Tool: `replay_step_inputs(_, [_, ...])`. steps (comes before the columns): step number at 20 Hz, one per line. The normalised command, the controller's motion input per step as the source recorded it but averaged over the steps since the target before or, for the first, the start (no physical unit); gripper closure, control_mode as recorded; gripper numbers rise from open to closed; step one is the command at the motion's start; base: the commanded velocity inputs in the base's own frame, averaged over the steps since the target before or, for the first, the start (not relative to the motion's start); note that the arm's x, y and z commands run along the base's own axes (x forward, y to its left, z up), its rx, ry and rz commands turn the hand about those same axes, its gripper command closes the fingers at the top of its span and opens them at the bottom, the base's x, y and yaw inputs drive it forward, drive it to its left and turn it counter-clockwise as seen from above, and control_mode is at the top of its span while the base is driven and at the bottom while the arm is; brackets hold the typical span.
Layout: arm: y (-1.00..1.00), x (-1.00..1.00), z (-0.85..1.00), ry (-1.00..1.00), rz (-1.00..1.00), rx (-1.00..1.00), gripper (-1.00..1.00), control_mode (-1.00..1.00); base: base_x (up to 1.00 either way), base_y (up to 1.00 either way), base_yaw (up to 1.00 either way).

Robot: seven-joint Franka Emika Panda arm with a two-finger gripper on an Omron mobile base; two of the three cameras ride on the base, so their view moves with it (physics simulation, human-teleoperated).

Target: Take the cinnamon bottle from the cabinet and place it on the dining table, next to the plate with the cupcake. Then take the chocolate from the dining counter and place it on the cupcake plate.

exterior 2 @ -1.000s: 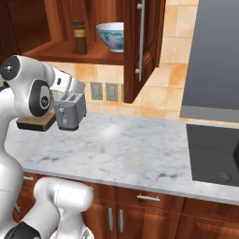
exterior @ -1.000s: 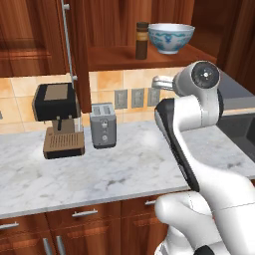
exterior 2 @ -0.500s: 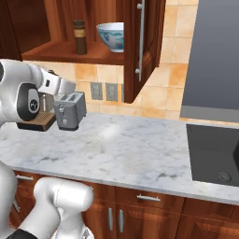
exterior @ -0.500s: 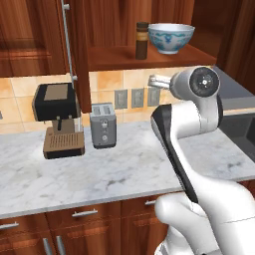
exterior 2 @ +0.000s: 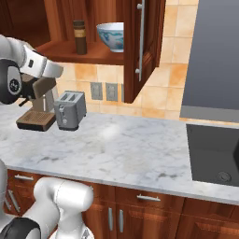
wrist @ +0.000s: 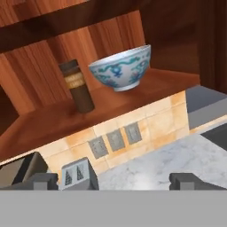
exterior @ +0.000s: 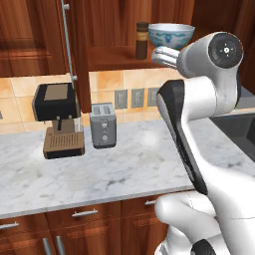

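The cinnamon bottle [wrist: 78,86], slim and dark brown with a tan band, stands upright on the open cabinet's shelf [wrist: 133,95], just left of a white-and-blue bowl [wrist: 120,68]. The bottle [exterior: 142,40] also appears in the left base view and in the right base view [exterior 2: 79,36]. My gripper [wrist: 114,181] is open, its two tips wide apart with nothing between them. It hovers in front of the shelf and slightly above it, a short way from the bottle. The cabinet door [exterior 2: 142,46] hangs open. The dining table, plate, cupcake and chocolate are out of view.
A toaster [exterior: 103,124] and a coffee machine [exterior: 57,119] stand on the marbled counter [exterior: 134,169] under the shelf. Wall outlets [wrist: 115,141] sit on the tiled backsplash. A dark sink [exterior 2: 214,154] lies at the counter's right end. The open door's bar handle [exterior: 69,50] juts out right of the shelf.
The arm has risen, lifting the hand from backsplash height up to just above the level of the cabinet shelf. The gripper stays open. The bottle and bowl have not moved.
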Motion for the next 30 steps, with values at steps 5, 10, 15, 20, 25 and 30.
replay_step_inputs(5, [-0.12,0.44,0.4,0.2,0.05,0.02,-1.0,-1.0,0.0,0.0,0.0])
replay_step_inputs(10, [-0.01,0.22,0.01,0.05,0.1,-0.16,-1.0,-1.0,0.0,0.0,0.0])
replay_step_inputs(15, [0.01,0.43,-0.11,-0.07,0.05,-0.24,-1.0,-1.0,0.0,0.0,0.0])
replay_step_inputs(20, [0.01,0.3,-0.27,-0.13,0.01,-0.18,-1.0,-1.0,0.0,0.0,0.0])
replay_step_inputs(25, [0.01,0.28,-0.05,-0.16,-0.02,-0.04,-1.0,-1.0,0.0,0.0,0.0])
replay_step_inputs(30, [0.02,0.33,-0.01,-0.09,-0.04,0.0,-1.0,-1.0,0.0,0.0,0.0])
